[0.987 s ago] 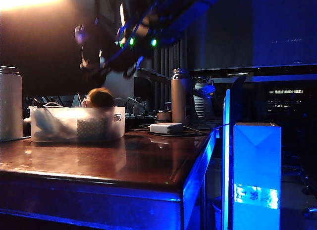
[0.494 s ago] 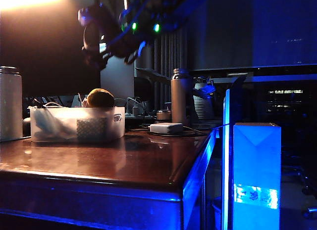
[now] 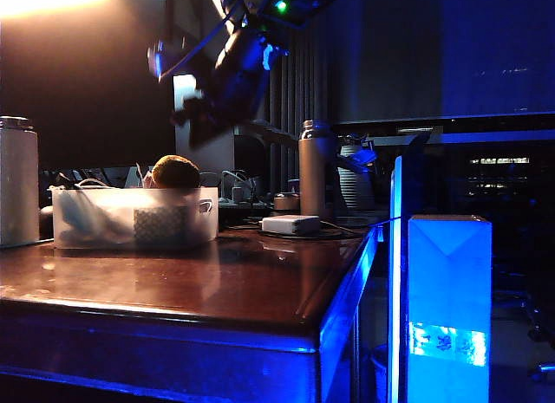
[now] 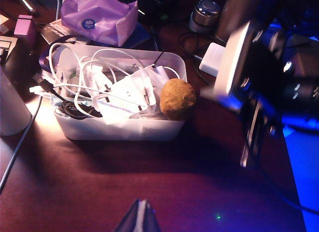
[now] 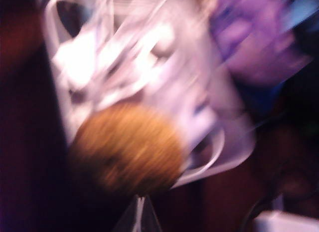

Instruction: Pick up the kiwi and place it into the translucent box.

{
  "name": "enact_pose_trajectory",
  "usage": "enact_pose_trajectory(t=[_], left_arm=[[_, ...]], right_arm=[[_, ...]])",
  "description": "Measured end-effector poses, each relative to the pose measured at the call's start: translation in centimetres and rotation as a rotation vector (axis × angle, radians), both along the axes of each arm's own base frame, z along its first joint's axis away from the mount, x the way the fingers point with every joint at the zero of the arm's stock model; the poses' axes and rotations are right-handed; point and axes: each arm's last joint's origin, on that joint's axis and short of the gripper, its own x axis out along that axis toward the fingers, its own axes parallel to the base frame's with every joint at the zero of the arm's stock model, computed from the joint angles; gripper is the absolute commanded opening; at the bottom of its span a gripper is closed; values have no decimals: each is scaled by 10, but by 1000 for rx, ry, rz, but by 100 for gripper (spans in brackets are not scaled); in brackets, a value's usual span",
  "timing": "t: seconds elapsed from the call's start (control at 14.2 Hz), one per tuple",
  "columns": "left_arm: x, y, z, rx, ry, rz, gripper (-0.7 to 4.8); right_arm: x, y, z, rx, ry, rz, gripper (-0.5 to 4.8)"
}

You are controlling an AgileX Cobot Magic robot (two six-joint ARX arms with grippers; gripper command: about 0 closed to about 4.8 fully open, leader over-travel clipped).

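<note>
In the exterior view, the kiwi [image 3: 175, 172] sits in the translucent box [image 3: 134, 217], showing above its rim, near the left edge of the dark wooden table [image 3: 251, 286]. The right gripper [image 3: 192, 117] hangs in the air above the box, apart from the fruit.

In the left wrist view, the kiwi lies at one end of the box among white cables [image 4: 107, 85]. The left gripper [image 4: 141, 218] is clenched, its tips meeting over bare table.

The right wrist view is blurred; the kiwi [image 5: 127, 147] and box [image 5: 149, 82] show beyond the right gripper [image 5: 140, 214], whose jaws are closed and empty.
</note>
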Motion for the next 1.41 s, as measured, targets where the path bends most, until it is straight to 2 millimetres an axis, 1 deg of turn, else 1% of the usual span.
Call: enact_pose_trajectory(t=[0.14, 0.35, 0.42, 0.56, 0.92, 1.13, 1.27, 1.34, 1.41], left_arm=[[0, 0, 0, 0, -3, 0, 13], [0, 0, 0, 0, -4, 0, 13], [0, 0, 0, 0, -5, 0, 13], [0, 0, 0, 0, -6, 0, 13], [0, 0, 1, 0, -6, 0, 13], [0, 0, 0, 0, -6, 0, 13], [0, 0, 0, 0, -5, 0, 13], [0, 0, 0, 0, -5, 0, 13], [0, 0, 0, 0, -5, 0, 13]], right_arm=[[-2, -1, -4, -23, 37, 5, -5], [-1, 1, -6, 2, 46, 41, -5], [1, 4, -11, 8, 45, 48, -4], [7, 10, -28, 20, 40, 59, -5], [19, 18, -40, 86, -42, 59, -4], [21, 19, -53, 68, 0, 49, -4], [20, 18, -52, 64, 7, 49, -4], [19, 17, -48, 65, 2, 46, -4], [17, 16, -39, 69, -18, 31, -4]])
